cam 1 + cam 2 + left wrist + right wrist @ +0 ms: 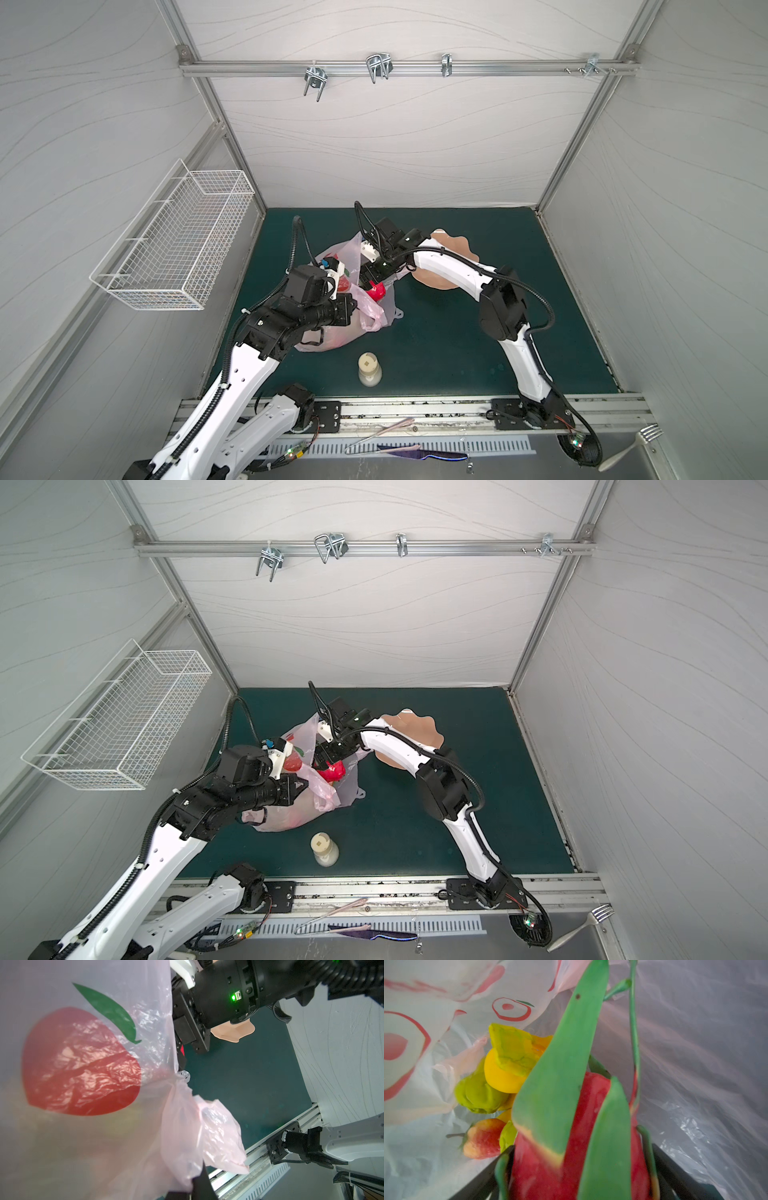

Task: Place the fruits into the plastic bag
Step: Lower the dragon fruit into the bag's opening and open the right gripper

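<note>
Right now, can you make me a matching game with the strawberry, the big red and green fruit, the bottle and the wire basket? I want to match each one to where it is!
Things:
1. strawberry
2. red and green fruit
3. bottle
4. wire basket

Places:
A. hanging on the side wall
B. held in the right gripper
C. lying inside the plastic bag
D. standing on the green mat

Right pairs: 1-C, 2-B, 3-D, 4-A
</note>
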Controlling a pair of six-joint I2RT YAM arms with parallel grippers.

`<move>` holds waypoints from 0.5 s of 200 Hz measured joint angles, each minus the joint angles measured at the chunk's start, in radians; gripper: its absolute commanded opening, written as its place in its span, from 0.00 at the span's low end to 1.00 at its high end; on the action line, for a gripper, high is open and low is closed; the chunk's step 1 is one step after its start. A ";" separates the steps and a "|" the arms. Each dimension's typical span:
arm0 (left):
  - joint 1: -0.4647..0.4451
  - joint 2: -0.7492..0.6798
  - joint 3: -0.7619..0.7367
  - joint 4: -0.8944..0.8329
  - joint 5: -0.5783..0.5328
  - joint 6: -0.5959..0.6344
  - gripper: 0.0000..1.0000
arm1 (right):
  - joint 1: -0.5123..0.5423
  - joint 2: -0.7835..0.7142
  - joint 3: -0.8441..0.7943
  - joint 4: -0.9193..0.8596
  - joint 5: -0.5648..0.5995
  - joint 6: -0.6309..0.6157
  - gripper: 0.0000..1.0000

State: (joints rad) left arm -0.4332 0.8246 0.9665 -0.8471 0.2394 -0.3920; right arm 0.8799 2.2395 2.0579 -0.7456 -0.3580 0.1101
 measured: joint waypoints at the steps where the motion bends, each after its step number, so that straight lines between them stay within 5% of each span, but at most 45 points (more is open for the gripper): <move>1: 0.000 0.000 0.000 0.000 0.000 0.000 0.00 | 0.000 0.000 0.000 0.000 -0.001 0.001 0.00; 69: 0.000 -0.002 0.000 0.016 -0.025 -0.004 0.00 | 0.052 0.002 -0.099 0.167 -0.160 0.275 0.11; 100: 0.000 -0.014 0.000 0.018 -0.042 -0.007 0.00 | 0.095 0.002 -0.165 0.233 -0.208 0.407 0.35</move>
State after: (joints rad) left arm -0.4332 0.8101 0.9661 -0.8291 0.1978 -0.3992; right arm 0.9752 2.2414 1.8931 -0.5121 -0.5659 0.5167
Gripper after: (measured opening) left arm 0.048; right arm 0.935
